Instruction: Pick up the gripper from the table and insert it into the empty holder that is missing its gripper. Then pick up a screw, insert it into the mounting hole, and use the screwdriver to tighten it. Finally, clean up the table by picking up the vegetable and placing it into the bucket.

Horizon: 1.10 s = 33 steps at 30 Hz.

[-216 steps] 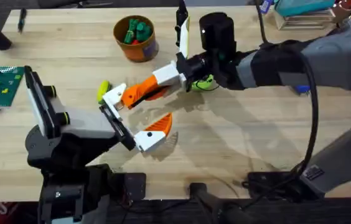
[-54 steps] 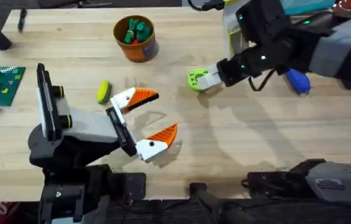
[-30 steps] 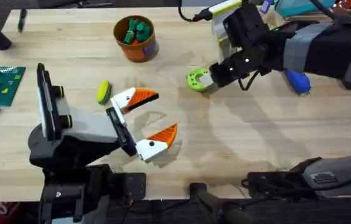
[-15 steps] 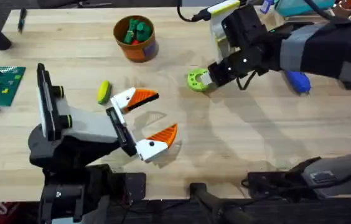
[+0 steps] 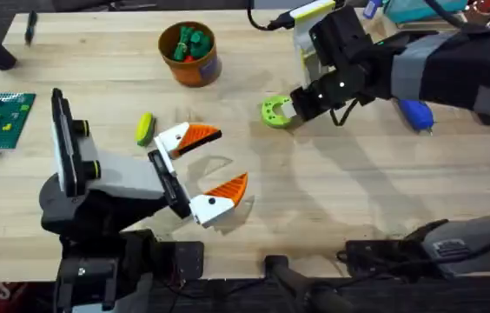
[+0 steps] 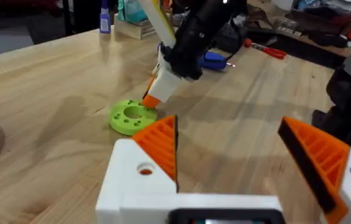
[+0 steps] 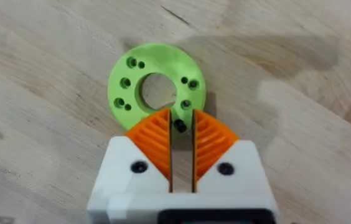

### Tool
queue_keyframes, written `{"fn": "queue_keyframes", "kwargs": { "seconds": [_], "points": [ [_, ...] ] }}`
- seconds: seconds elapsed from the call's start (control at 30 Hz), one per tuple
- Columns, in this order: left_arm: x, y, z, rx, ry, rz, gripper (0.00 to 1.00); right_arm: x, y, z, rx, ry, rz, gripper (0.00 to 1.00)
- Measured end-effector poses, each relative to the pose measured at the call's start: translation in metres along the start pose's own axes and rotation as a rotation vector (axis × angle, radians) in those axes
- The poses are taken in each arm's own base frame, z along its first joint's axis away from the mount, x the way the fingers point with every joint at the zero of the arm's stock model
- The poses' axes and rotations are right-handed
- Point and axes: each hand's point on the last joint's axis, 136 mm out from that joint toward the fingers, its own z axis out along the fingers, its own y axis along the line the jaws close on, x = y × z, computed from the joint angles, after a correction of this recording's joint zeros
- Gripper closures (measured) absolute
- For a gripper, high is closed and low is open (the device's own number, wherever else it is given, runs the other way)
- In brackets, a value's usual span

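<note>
Right gripper (image 7: 180,127) slightly open around a small black screw (image 7: 179,126) over green disc (image 7: 157,90), unmoved since half a second ago.

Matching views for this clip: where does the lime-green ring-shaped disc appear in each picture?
Overhead: green disc right of centre, at the right tool.
Left wrist: on the table past the left tool, under the right tool's tip.
Right wrist: centre, just beyond the orange pads.
Shared landmark: the right tool.
</note>
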Motion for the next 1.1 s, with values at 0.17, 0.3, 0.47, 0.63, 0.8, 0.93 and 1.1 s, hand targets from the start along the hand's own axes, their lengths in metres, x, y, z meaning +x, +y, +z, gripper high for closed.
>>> {"fn": "queue_keyframes", "kwargs": {
  "seconds": [0.17,0.3,0.47,0.63,0.8,0.93,1.1],
  "points": [
    [0.0000,0.0000,0.0000,0.000,0.000,0.000,0.015,0.0011,0.0000,0.0016,-0.001,0.005,0.000,0.824],
    [0.0000,-0.0002,0.0000,0.001,0.000,0.000,0.016,0.0023,-0.0008,0.0043,0.001,0.012,0.002,0.794],
    [0.0001,-0.0003,0.0000,0.002,0.000,0.000,0.015,0.0008,-0.0023,0.0032,0.009,0.006,0.002,0.980],
    [0.0001,-0.0003,0.0000,0.002,0.000,-0.001,0.015,0.0007,-0.0027,0.0032,0.010,0.006,0.003,0.987],
    [0.0000,-0.0003,0.0000,0.002,0.000,0.000,0.015,0.0006,-0.0028,0.0031,0.010,0.005,0.003,0.991],
    [0.0000,-0.0003,0.0000,0.002,0.000,0.000,0.015,0.0001,-0.0026,0.0023,0.009,0.007,0.003,0.992],
    [0.0001,-0.0003,0.0000,0.002,0.000,0.000,0.015,0.0013,-0.0009,-0.0003,0.001,0.024,0.004,0.994]
  ]
}}
